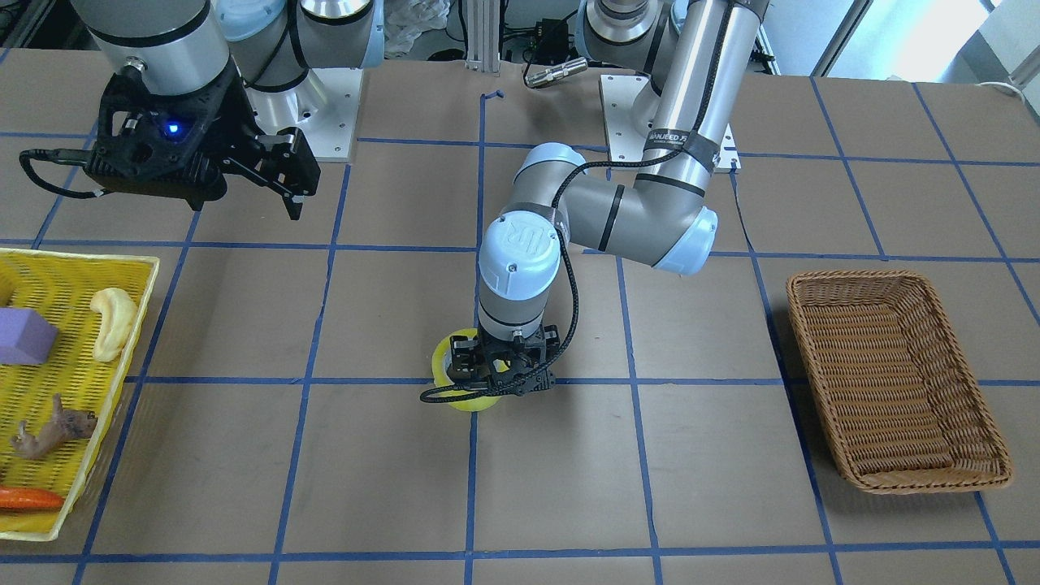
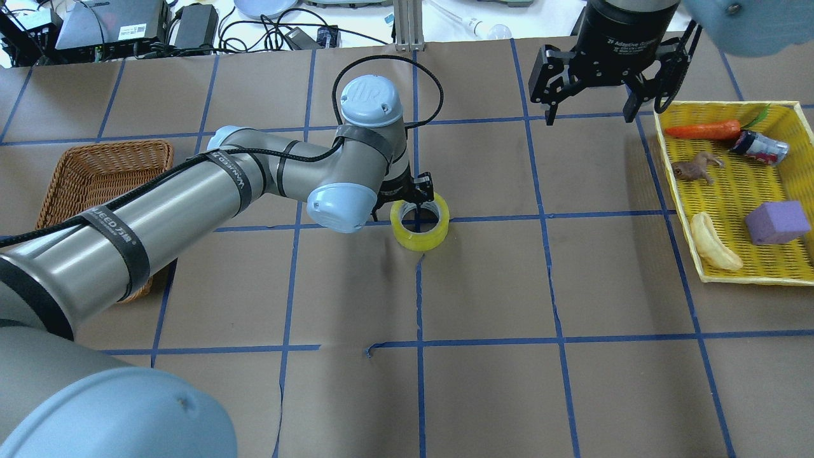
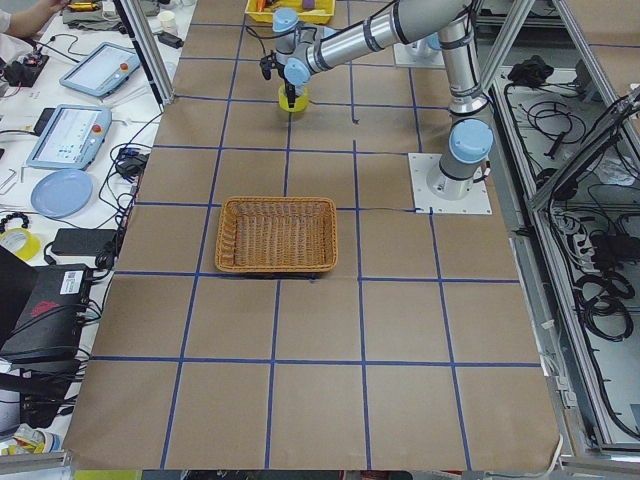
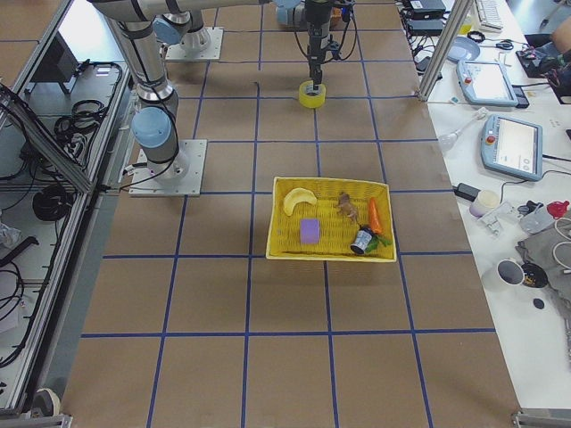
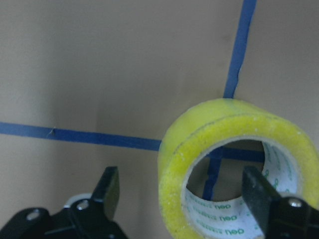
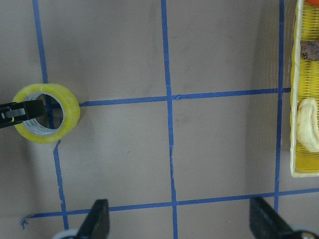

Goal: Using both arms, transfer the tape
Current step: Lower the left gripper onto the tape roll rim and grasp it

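The yellow tape roll [image 2: 420, 236] lies flat on the table's middle, on a crossing of blue grid lines; it also shows in the front view [image 1: 445, 354] and the right wrist view [image 6: 73, 110]. My left gripper [image 2: 417, 198] points straight down over it. In the left wrist view the left gripper [image 5: 182, 193] is open. One finger is outside the tape's [image 5: 199, 144] wall and the other is inside its hole. My right gripper [image 2: 588, 117] is open and empty, held high near the yellow basket; its fingertips [image 6: 98, 219] show wide apart.
A yellow basket [image 2: 757, 277] on my right holds a banana [image 2: 713, 242], a purple block [image 2: 777, 222], a carrot, a toy animal and a can. An empty brown wicker basket [image 2: 108, 145] sits on my left, partly behind the left arm.
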